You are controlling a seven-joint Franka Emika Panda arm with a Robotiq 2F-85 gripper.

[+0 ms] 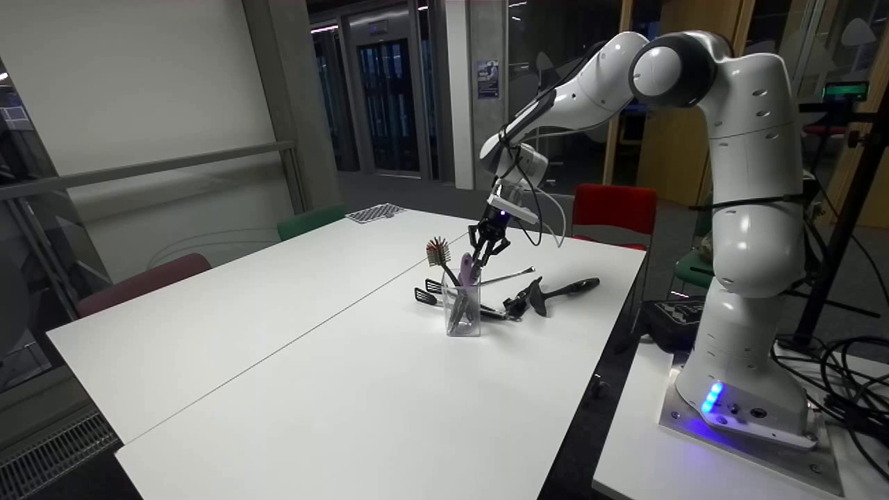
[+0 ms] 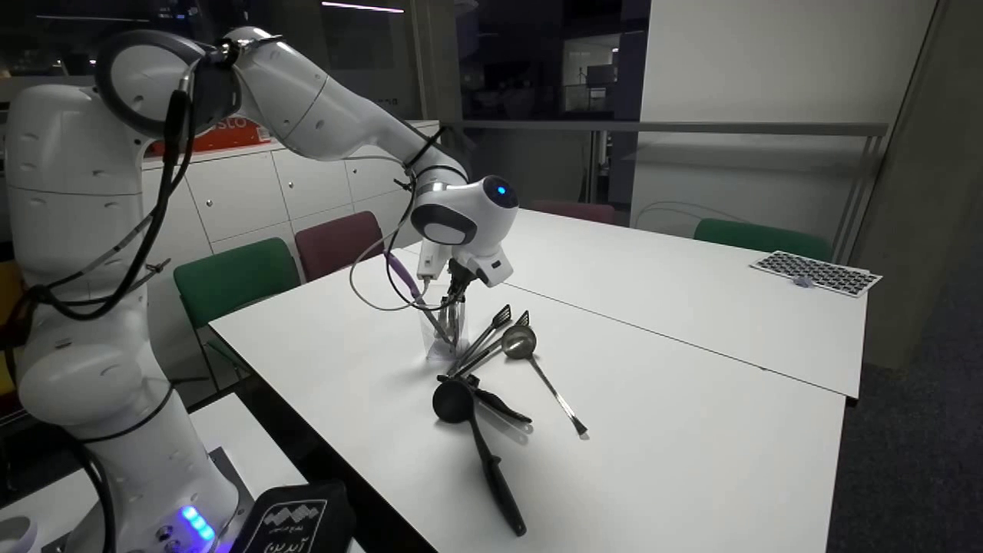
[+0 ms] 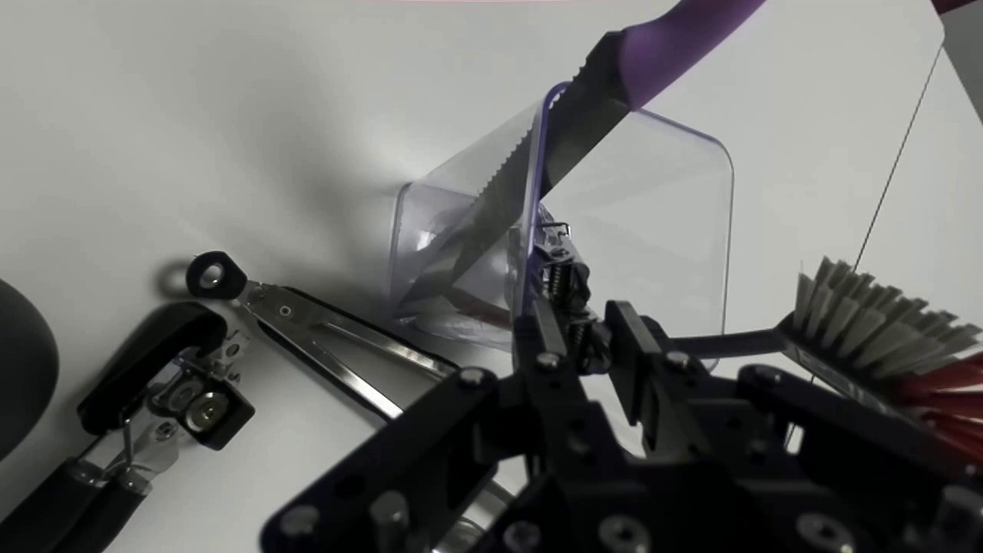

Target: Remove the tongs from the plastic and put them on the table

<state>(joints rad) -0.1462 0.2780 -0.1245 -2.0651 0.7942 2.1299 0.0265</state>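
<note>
Tongs lie on the table beside the plastic, so that pair looks done.
Your gripper has its fingers slightly apart about some sprung metal in the plastic; you can't tell whether it's held. If that's tongs too, lifting and laying down remain.

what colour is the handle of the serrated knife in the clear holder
The knife handle is purple; it shows best in the wrist view.

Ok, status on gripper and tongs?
Gripper at holder, grip on metal utensil unclear. A pair of tongs on table beside holder. Knife and brush in holder, possibly in the way.
</note>
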